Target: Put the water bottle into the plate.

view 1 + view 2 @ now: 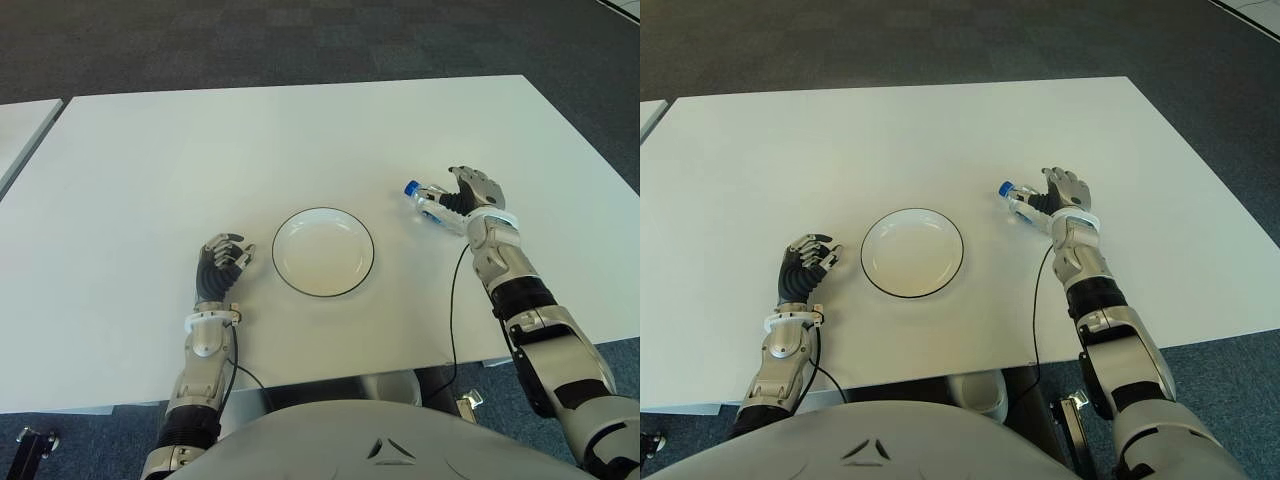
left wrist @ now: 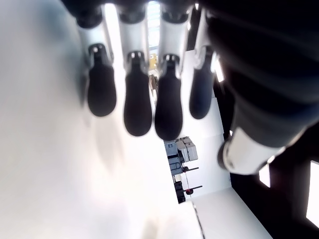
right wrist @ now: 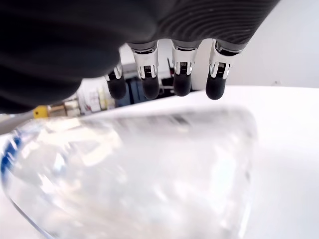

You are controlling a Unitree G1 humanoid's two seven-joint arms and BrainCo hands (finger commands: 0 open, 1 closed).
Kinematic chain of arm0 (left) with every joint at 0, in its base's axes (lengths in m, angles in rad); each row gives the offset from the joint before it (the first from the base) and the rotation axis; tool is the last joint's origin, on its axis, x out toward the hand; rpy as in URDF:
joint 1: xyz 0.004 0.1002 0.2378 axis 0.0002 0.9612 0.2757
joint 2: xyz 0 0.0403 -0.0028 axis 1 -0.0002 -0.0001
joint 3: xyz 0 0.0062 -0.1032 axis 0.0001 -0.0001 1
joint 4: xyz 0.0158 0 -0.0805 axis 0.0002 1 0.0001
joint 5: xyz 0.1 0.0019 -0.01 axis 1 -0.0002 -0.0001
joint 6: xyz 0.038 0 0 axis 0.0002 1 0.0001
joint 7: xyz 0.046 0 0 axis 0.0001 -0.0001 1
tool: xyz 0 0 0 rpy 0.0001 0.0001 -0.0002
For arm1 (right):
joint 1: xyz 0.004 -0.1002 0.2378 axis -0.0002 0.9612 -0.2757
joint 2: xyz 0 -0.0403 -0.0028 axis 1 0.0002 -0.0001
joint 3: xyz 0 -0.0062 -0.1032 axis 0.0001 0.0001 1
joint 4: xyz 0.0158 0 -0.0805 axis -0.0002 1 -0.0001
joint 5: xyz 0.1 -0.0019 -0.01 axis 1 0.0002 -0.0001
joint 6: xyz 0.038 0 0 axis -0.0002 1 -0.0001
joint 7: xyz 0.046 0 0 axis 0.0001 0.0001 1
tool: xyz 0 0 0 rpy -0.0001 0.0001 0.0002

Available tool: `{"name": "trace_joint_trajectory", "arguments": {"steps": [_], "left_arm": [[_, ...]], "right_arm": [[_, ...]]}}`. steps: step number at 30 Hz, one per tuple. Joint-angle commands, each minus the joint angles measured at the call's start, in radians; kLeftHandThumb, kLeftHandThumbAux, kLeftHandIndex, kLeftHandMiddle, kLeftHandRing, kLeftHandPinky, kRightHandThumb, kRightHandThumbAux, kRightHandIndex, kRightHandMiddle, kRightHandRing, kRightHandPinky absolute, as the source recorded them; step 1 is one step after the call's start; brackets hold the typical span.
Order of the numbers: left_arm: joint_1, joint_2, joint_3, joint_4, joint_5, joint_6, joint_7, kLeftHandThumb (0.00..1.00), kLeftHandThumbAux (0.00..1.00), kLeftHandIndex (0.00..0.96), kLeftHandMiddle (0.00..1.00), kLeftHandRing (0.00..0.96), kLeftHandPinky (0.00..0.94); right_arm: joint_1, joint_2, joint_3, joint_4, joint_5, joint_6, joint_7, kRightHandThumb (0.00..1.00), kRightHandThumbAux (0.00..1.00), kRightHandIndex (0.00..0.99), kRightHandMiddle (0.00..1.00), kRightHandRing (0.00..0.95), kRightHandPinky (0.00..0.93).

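1. The water bottle is beside the right hand, whose fingers are spread and not closed on its clear body.
2. The bottle lies on the table, blue cap toward the plate, to the right of the plate and apart from it.
3. The left hand is seen left of the plate on the white table, fingers curled, nothing held.
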Motion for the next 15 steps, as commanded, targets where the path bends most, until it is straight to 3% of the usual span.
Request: {"name": "trace_joint_trajectory", "arguments": {"steps": [1, 15], "left_arm": [[0.015, -0.004, -0.003, 0.028, 0.009, 0.033, 0.007, 0.704, 0.717, 0.432, 0.629, 0.618, 0.598], [0.006, 0.008, -0.003, 0.055, 0.008, -0.008, -0.006, 0.703, 0.718, 0.432, 0.635, 0.625, 0.604]], "right_arm": [[-0.047, 0.007, 0.047, 0.100, 0.009, -0.031, 0.013, 0.537, 0.170, 0.000, 0.000, 0.000, 0.000], [-0.093, 0.082, 0.135, 0.332, 0.032, -0.030, 0.036, 0.565, 0.176, 0.000, 0.000, 0.000, 0.000]]}}
